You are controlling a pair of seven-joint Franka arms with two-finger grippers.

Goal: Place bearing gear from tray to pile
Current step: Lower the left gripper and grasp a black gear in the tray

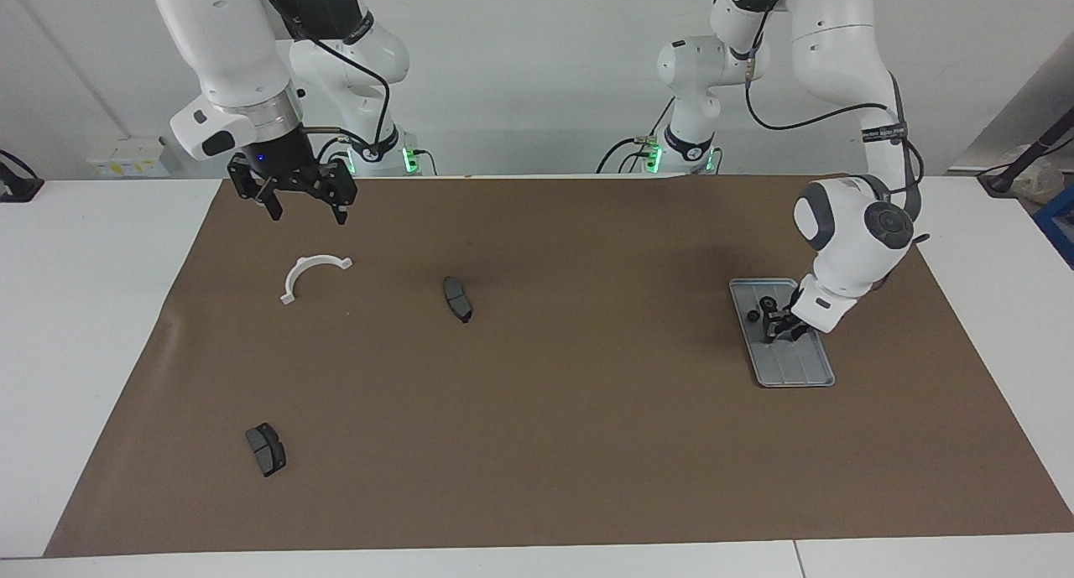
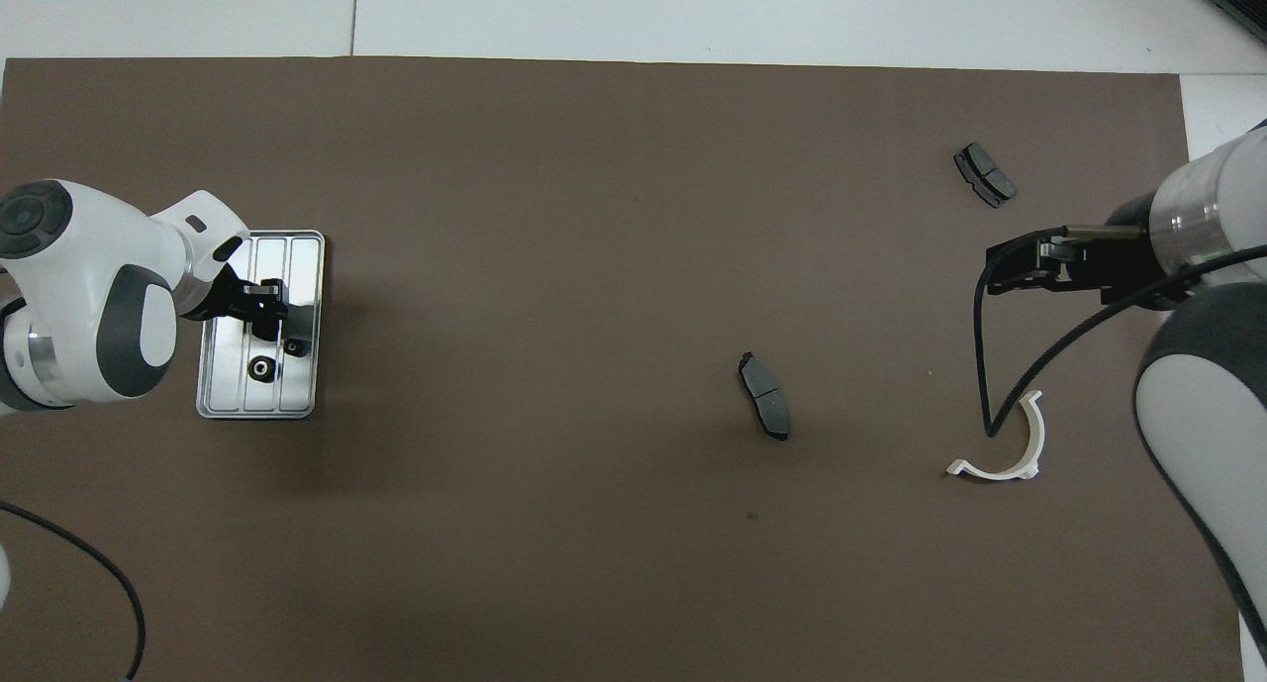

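Note:
The silver tray (image 2: 300,266) (image 1: 797,364) lies on the brown mat at the left arm's end of the table. Two small black bearing gears (image 2: 260,368) (image 2: 295,346) sit in it, and both of them show in the facing view (image 1: 753,316). My left gripper (image 2: 265,311) (image 1: 777,326) is down in the tray beside them and covers another gear. Whether it grips that gear does not show. The pile is a loose scatter: a white bracket (image 1: 306,269) (image 2: 1010,459) and two dark brake pads (image 1: 457,299) (image 1: 266,449). My right gripper (image 1: 308,214) (image 2: 995,271) waits open above the mat near the bracket.
The brown mat (image 1: 587,444) covers most of the white table. A black cable (image 2: 980,365) hangs from the right arm over the bracket. The brake pads (image 2: 764,395) (image 2: 984,174) lie well apart, with bare mat between them and the tray.

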